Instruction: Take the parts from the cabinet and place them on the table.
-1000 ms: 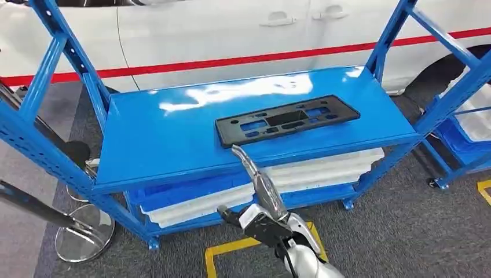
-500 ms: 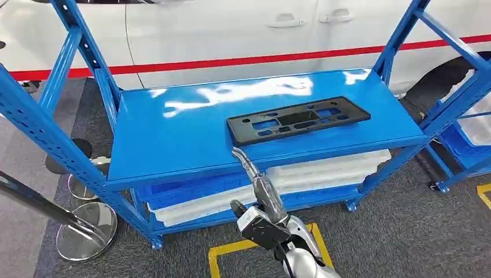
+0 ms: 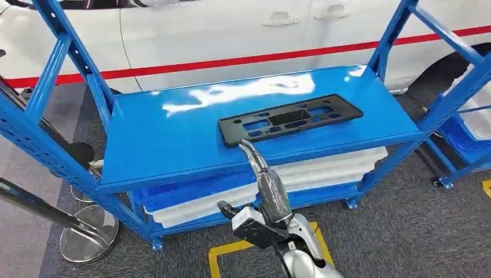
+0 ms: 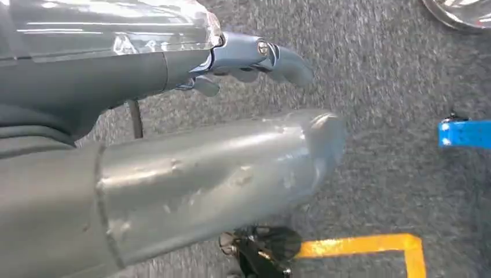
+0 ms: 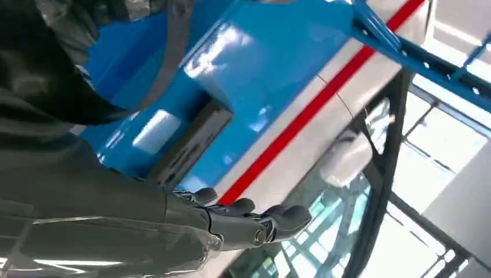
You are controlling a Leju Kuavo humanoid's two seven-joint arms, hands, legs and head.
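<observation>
Part (image 3: 290,120), a flat black plate w/ cutouts, lies on our blue cabinet shelf (image 3: 168,145), toward the front edge, right of centre. Our right hand (image 3: 255,157) is raised just at that front edge, fingertips near the plate's front-left corner, not touching; fingers apart, lightly curled, holding nothing. Left hand (image 4: 255,58) hangs over grey carpet (image 4: 376,75), fingers loose and apart, nothing in them. White car (image 3: 231,29) w/ red stripe stands behind the cabinet.

Bright overhead light, white glare on the blue shelf (image 3: 173,139), blurred wrist views.
</observation>
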